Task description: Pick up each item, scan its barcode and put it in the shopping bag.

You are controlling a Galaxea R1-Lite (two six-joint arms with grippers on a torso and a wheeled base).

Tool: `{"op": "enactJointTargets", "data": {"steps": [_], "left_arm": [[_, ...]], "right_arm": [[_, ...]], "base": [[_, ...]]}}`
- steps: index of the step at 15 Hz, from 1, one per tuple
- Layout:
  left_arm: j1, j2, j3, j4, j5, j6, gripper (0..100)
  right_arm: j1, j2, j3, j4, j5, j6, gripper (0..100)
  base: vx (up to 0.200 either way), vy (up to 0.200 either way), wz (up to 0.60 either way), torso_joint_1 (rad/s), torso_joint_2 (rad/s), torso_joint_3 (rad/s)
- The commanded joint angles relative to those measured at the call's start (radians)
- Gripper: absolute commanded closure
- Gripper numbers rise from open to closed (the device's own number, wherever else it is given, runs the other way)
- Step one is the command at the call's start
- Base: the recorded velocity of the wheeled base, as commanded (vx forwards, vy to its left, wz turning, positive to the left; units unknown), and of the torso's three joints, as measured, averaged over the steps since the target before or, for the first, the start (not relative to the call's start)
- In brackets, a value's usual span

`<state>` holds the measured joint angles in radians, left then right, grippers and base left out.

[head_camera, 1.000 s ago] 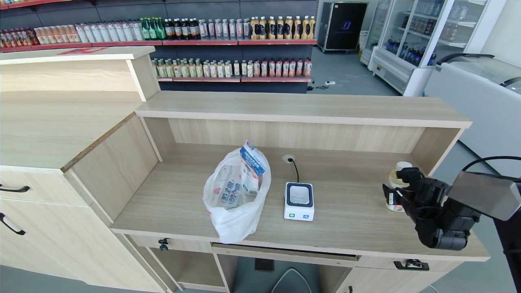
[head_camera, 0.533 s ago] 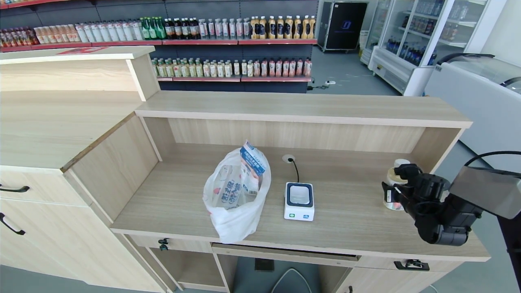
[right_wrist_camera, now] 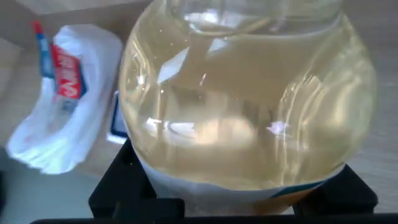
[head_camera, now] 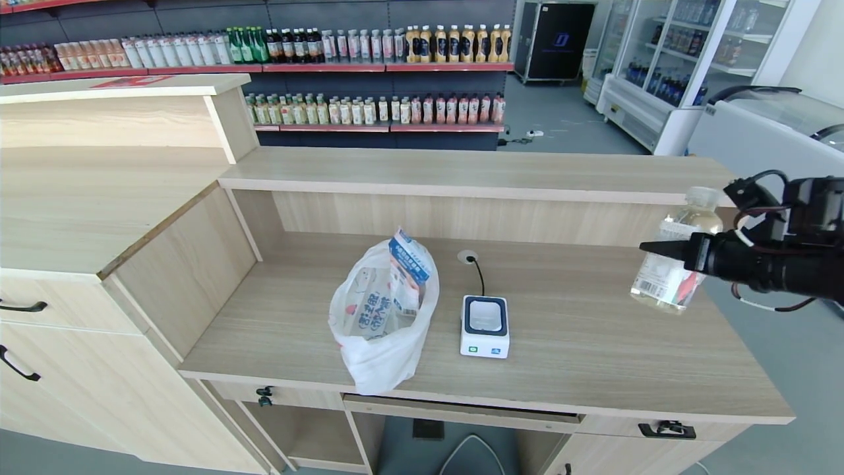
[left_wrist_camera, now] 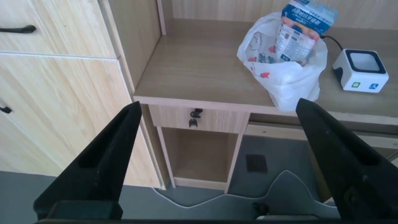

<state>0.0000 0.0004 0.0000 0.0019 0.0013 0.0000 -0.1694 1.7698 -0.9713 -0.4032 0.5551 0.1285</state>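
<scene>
One clear plastic drink bottle [head_camera: 659, 280] is clamped in the right hand [head_camera: 672, 254] (scanning step), needing carrying left over the white square scanner [head_camera: 484, 325].

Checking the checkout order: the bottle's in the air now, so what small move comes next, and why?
Probably swing the bottle left toward the scanner: the right arm's jaws hold it above the counter's right end, far from the scanner beside the shopping bag.

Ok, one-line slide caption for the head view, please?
Right gripper holds a clear bottle of pale liquid above the counter's right end; scanner and filled shopping bag sit mid-counter.
</scene>
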Motion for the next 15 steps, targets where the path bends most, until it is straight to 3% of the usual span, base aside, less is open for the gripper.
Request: {"op": "enactJointTargets", "data": {"steps": [1,3,4,10,15], "left_arm": [[0.000,0.000,0.000,0.000,0.000,0.000,0],[0.000,0.000,0.000,0.000,0.000,0.000,0],[0.000,0.000,0.000,0.000,0.000,0.000,0],[0.000,0.000,0.000,0.000,0.000,0.000,0],[0.000,0.000,0.000,0.000,0.000,0.000,0]], "right_arm": [[-0.019,-0.378,-0.021,0.270,0.371,0.089,100],[0.011,-0.452,-0.012,0.331,0.549,0.145,100],[0.037,-0.484,-0.006,0.363,0.575,0.148,100],[0.177,-0.517,0.022,0.383,0.592,0.128,100],[0.218,-0.500,0.105,0.388,0.575,-0.096,100]], "base": [[0.000,0.000,0.00,0.000,0.00,0.000],[0.000,0.000,0.00,0.000,0.00,0.000],[0.000,0.000,0.00,0.000,0.00,0.000],[0.000,0.000,0.00,0.000,0.00,0.000],[0.000,0.000,0.00,0.000,0.00,0.000]]}}
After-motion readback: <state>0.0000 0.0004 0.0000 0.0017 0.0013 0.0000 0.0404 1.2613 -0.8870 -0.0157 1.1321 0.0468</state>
